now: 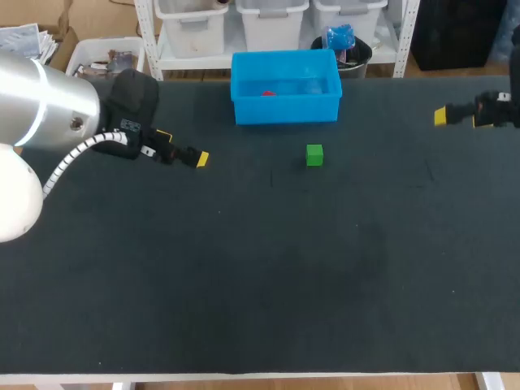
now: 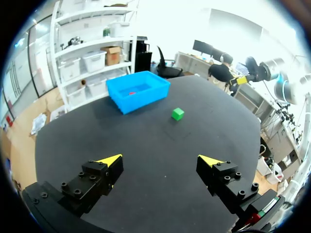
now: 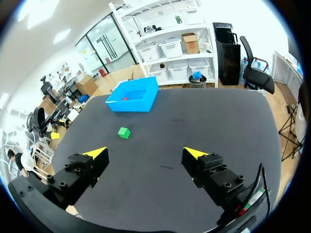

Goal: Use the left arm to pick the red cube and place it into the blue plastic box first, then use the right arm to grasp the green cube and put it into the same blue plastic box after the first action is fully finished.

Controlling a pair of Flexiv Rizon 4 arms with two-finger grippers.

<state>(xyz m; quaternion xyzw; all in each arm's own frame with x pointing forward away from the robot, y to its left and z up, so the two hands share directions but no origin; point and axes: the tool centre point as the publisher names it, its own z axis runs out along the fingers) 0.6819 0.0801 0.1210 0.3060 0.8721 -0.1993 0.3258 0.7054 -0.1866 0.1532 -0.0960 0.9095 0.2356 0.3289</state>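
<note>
The left arm [image 1: 45,101] was a thick brushed-silver cylinder joined to a rounded white housing [image 1: 12,199], with a white ribbed hose [image 1: 77,154] looping to a black wrist block [image 1: 134,97]. The left gripper [image 2: 161,160] had two black, blocky fingers [image 2: 90,184], each studded with socket-head screws and capped by a bright yellow wedge tip [image 2: 111,159]. The right gripper [image 3: 146,153] was built the same, black and bolted alike with yellow ends. A thin black cable [image 3: 259,177] curved beside one finger, near a small red-and-green marking [image 3: 241,208]. What showed of the right arm [image 1: 496,110] was black.
</note>
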